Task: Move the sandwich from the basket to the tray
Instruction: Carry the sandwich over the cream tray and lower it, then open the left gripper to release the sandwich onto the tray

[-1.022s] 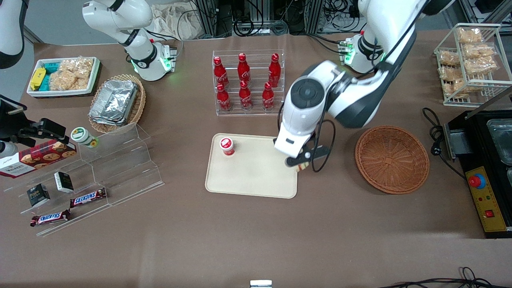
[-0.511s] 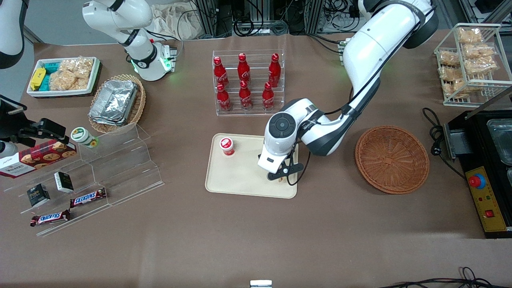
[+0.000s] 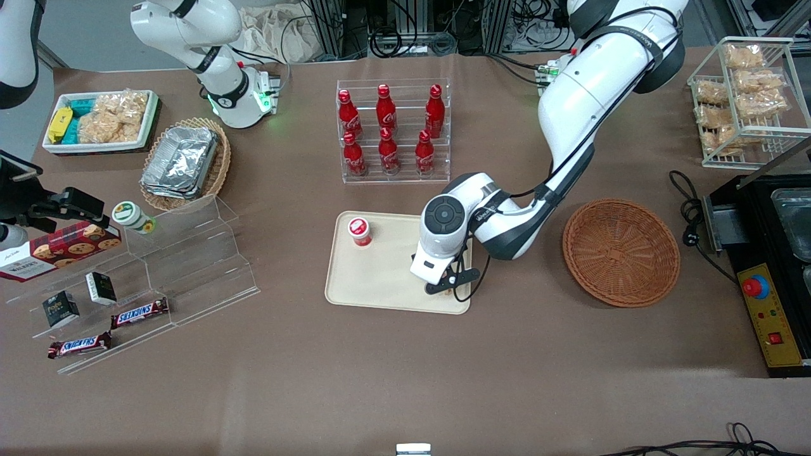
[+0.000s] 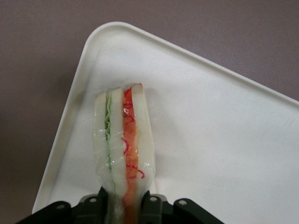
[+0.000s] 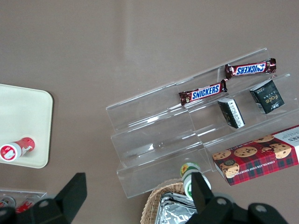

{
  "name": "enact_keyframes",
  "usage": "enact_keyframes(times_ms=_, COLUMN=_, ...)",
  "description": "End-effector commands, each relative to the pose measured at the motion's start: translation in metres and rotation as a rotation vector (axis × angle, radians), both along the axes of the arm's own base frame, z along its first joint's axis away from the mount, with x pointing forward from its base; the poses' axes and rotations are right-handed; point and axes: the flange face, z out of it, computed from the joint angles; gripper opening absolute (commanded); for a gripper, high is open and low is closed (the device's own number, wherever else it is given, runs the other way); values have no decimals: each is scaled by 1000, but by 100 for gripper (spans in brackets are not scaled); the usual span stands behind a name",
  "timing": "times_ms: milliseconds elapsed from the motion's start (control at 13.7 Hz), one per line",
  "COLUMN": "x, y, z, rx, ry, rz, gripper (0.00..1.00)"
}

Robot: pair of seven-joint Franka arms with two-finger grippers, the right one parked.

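My left gripper (image 3: 447,290) is low over the cream-beige tray (image 3: 380,288), near the tray corner nearest the front camera on the working arm's end. It is shut on the sandwich (image 4: 123,140), a pale bread wedge with an orange-red and green filling, held between both fingers (image 4: 152,205) just above the tray (image 4: 224,140). In the front view only a sliver of the sandwich (image 3: 448,292) shows under the hand. The reddish-brown wicker basket (image 3: 621,251) stands empty beside the tray, toward the working arm's end.
A small red-capped bottle (image 3: 360,231) stands on the tray's corner farther from the camera. A rack of red cola bottles (image 3: 391,130) stands farther from the camera than the tray. A clear acrylic stepped shelf (image 3: 165,266) with snack bars lies toward the parked arm's end.
The left arm has carried the sandwich from the tray's edge inward over the tray and lowered it, with only a slight further drop in the last half second.
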Motion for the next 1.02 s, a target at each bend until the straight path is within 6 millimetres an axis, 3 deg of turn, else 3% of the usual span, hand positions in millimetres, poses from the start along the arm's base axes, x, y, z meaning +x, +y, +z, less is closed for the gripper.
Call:
enact_keyframes(times_ms=0, x=5, y=-6, z=5, rx=-8, ry=-22, rz=21, gripper=70)
enact_keyframes(times_ms=73, x=5, y=-7, z=5, rx=-17, ry=-28, rz=32, gripper=84)
enact_keyframes(times_ms=292, x=10, y=-4, z=22, rx=-26, ry=-49, rz=58, gripper=100)
enact_keyframes(times_ms=511, x=24, y=23, z=101, rx=-2, ry=-115, rz=199, gripper=100)
enact_keyframes(times_ms=730, x=23, y=47, z=179, rx=3, ry=-143, rz=268, gripper=100)
enact_keyframes(times_ms=949, x=22, y=83, z=238, rx=29, ry=-162, rz=332, gripper=100)
